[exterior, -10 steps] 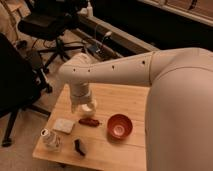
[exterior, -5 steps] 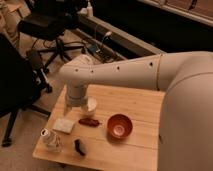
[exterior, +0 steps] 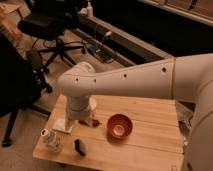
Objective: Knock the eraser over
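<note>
The eraser [exterior: 80,146] is a small black oblong block near the front edge of the wooden table [exterior: 150,145], left of middle. My big white arm reaches in from the right. Its end hangs over the table's left part, and the gripper [exterior: 85,119] points down there, mostly hidden under the wrist. It is behind the eraser and apart from it, well above the reddish-brown object [exterior: 94,122] and beside the whitish square pad [exterior: 63,125].
An orange bowl [exterior: 119,125] stands mid-table, right of the gripper. A small pale jar [exterior: 51,140] stands at the front left, left of the eraser. Black office chairs [exterior: 47,25] and cables on the floor lie behind and left of the table.
The arm's end has risen a little and now hides part of the reddish-brown object. The eraser, bowl, pad and jar have not moved.
</note>
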You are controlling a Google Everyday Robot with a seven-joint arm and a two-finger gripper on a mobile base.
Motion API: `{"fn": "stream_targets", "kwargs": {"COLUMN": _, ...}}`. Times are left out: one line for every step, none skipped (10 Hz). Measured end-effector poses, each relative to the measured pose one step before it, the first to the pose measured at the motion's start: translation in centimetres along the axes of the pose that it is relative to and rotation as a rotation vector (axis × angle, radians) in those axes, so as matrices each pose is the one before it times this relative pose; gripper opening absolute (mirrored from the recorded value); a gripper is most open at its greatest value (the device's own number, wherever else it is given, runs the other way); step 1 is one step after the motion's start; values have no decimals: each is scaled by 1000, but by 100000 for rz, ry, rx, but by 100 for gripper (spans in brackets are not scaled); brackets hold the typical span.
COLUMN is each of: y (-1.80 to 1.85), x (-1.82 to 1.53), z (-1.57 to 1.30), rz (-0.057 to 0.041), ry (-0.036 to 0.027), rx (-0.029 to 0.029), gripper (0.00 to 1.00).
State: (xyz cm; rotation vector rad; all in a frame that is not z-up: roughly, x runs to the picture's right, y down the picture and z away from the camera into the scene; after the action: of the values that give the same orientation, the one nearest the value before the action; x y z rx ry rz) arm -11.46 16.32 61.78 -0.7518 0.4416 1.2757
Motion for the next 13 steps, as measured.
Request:
{"fn": "stream_targets", "kwargs": {"y": 452, "x": 1257, "z": -10, "rz": -1366, "ry": 1528, "rx": 1453, "gripper": 65}}
{"fn": "stream_targets", "kwargs": {"y": 499, "x": 1051, "z": 216, "rz": -655, "ry": 1649, "rx": 962, "gripper": 65}}
{"fn": "stream_targets", "kwargs": {"y": 229, "x": 948, "z": 384, "rz": -616, "ry": 1320, "rx": 2301, "gripper": 65}}
{"fn": "stream_targets", "kwargs": {"y": -29, "x": 624, "z": 470, "rz": -498, "ry": 523, "rx": 3249, "gripper": 65}}
{"fn": "stream_targets", "kwargs": {"y": -207, "x": 368, "z": 648, "rz": -244, "ry": 133, "rx": 3922, "gripper": 65}}
{"fn": "stream_targets", "kwargs": {"y": -80, "x": 195, "z": 775, "rz": -247, "ry": 52, "rx": 4045, "gripper": 65}}
{"fn": "stream_targets", "kwargs": {"y": 49, "x": 98, "z": 567, "rz": -247, "ry": 20, "rx": 2770, "gripper": 65}}
{"fn": "stream_targets", "kwargs": {"y": 412, "x": 168, "z": 574, "rz": -280, "ry": 331, "rx": 2253, "gripper": 65}}
{"fn": "stream_targets", "kwargs": {"y": 507, "x": 193, "z": 340, "rz": -208, "ry": 317, "rx": 1305, "gripper": 65}}
{"fn": "stream_targets", "kwargs": {"y": 574, "x": 175, "z": 261, "rz": -424, "ry": 100, "rx": 1026, "gripper": 65}}
{"fn": "stream_targets", "kwargs": {"y": 332, "x": 10, "z": 332, "rz": -81, "ry": -50, "rx": 643, "gripper": 65}}
{"fn": "stream_targets", "kwargs": {"y": 368, "x": -258, "z": 516, "rz": 651, "ry": -459, "rx": -356, "gripper": 65}}
{"fn": "stream_targets", "kwargs": {"y": 266, "x": -353, "z": 330, "rz": 957, "ry": -608, "rx": -1200, "gripper": 65}}
